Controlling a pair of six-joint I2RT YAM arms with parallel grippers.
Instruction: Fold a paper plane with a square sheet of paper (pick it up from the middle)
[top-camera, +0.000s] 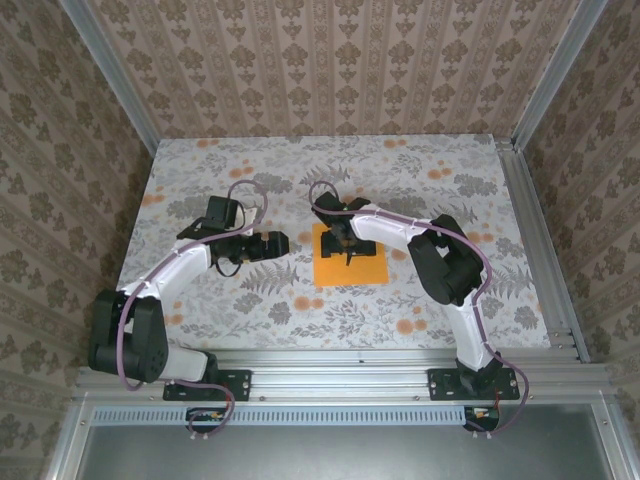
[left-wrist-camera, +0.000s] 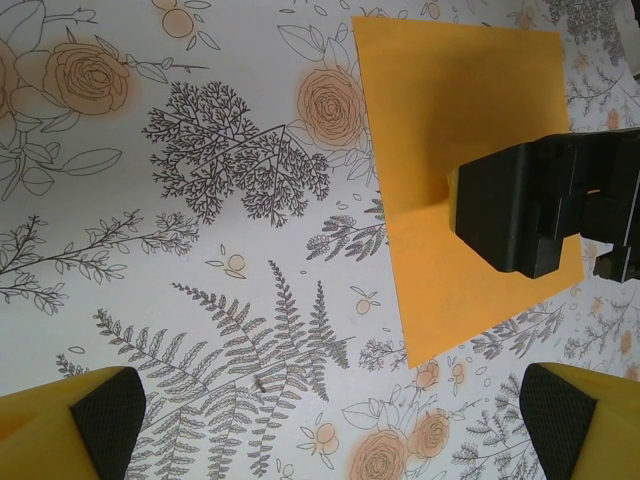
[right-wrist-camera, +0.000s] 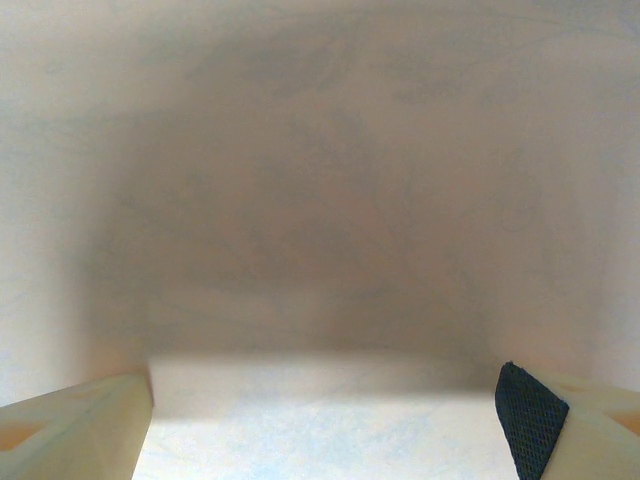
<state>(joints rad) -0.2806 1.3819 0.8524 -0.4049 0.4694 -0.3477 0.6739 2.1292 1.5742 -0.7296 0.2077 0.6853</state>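
The square sheet of paper is bright orange and lies flat on the flower-print table, just right of centre. The paper plane is out of view. My right gripper points straight down at the sheet's middle. Seen from the left wrist, its black body stands on the sheet. In the right wrist view the right gripper is open, its fingertips wide apart over a blurred pale surface very close below. My left gripper hovers left of the sheet. In its own view the left gripper is open, with bare tablecloth between the pads.
The table is boxed in by patterned walls on the left, back and right. A metal rail runs along the near edge, where both arm bases are bolted. Free tabletop lies behind and to the right of the sheet.
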